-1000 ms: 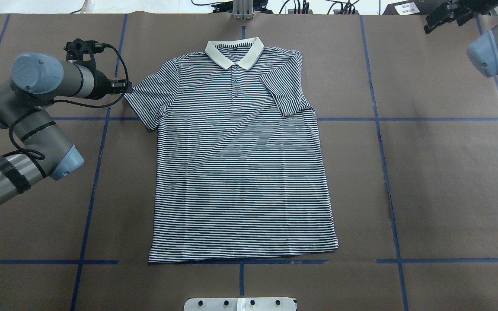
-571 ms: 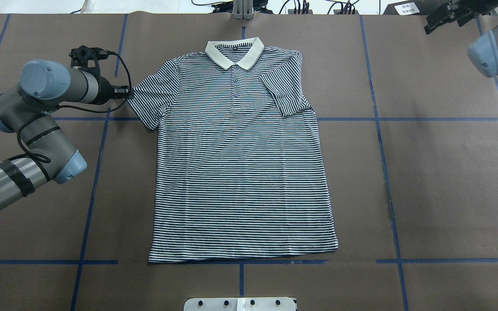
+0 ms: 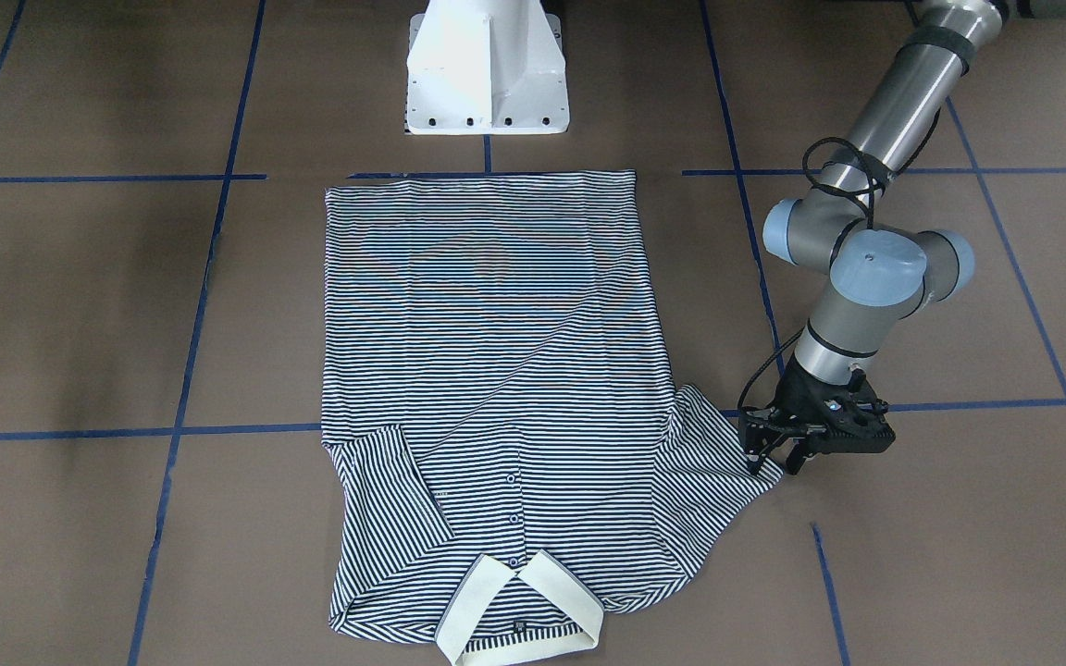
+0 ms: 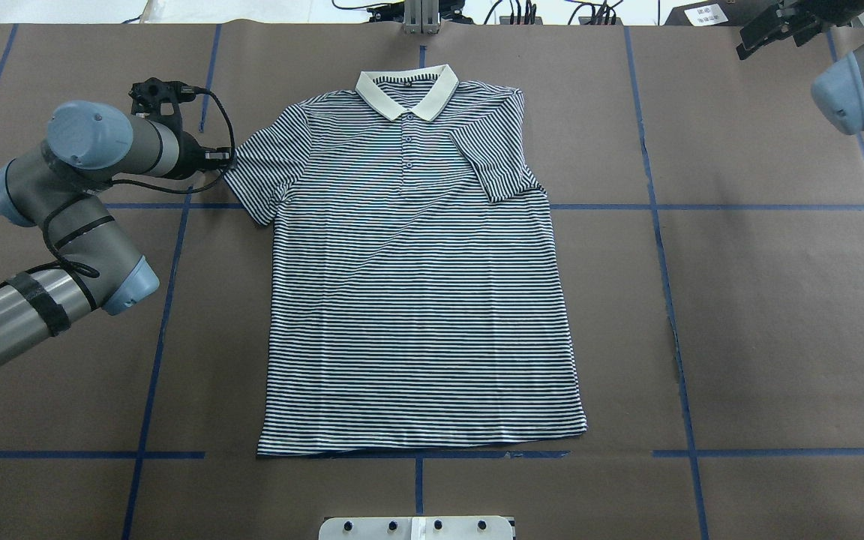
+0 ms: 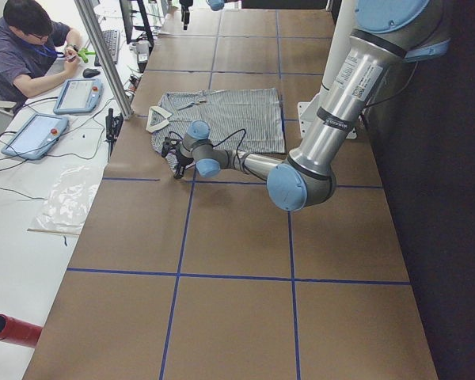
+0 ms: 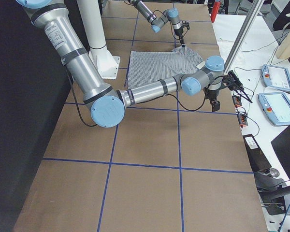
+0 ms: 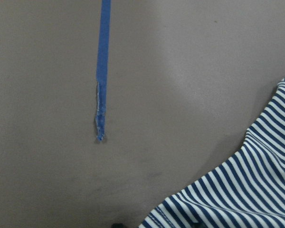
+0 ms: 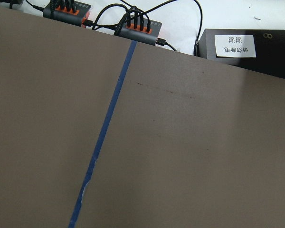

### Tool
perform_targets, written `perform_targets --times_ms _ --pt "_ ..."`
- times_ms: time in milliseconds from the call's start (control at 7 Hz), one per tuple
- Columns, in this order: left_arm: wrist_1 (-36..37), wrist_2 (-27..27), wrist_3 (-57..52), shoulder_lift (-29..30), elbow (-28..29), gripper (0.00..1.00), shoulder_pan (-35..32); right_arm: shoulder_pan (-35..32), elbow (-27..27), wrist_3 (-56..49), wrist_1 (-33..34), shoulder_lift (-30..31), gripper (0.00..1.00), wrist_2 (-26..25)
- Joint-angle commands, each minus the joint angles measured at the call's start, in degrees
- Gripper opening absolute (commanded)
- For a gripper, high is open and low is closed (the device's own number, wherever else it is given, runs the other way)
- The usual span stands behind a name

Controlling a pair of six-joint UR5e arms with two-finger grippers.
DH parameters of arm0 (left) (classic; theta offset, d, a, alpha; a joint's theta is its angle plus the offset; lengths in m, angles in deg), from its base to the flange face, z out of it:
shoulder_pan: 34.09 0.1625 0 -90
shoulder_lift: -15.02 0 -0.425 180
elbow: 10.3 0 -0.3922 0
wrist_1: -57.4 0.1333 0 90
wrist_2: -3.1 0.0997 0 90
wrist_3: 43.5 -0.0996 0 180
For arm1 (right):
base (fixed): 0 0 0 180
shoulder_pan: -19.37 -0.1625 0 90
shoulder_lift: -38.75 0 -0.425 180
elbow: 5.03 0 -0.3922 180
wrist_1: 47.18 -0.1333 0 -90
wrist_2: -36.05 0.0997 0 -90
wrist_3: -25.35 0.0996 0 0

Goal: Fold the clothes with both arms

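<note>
Shirt flat on the table, buttons up, collar at the far side from the robot. One sleeve is tucked in over the chest; the other sleeve is spread out toward the left arm.

Left hand is low at that spread sleeve's outer edge, fingers apart, tips right at the hem and nothing pinched yet. Its wrist view catches only a corner of stripes at the frame edge, so this looks like a very shallow bite.

That's the danger: closing on the hem alone, the cloth could slip free halfway through the fold. Go too low and the fingers could catch the brown table cover along with the fabric.

Right hand sits well away by the far corner; its fingers are wide apart. With nothing pinning the body, a sideways pull could drag the whole shirt, rumple the chest, or disturb the tucked sleeve and leave a crooked fold.
</note>
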Motion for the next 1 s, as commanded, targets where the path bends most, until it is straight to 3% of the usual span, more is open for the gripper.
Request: perform_targets --times_ms 0,714,857 --pt "-0.15 -0.01 0.01 -0.06 -0.28 0.06 0.11 0.0 0.0 0.09 0.0 0.0 1.0 0.0" --pt "1.34 -0.01 -0.17 -0.06 -3.78 0.06 0.02 0.0 0.0 0.09 0.0 0.09 1.0 0.0" --pt "7.44 -0.01 0.1 0.98 -7.11 0.06 0.11 0.0 0.0 0.18 0.0 0.09 1.0 0.0"
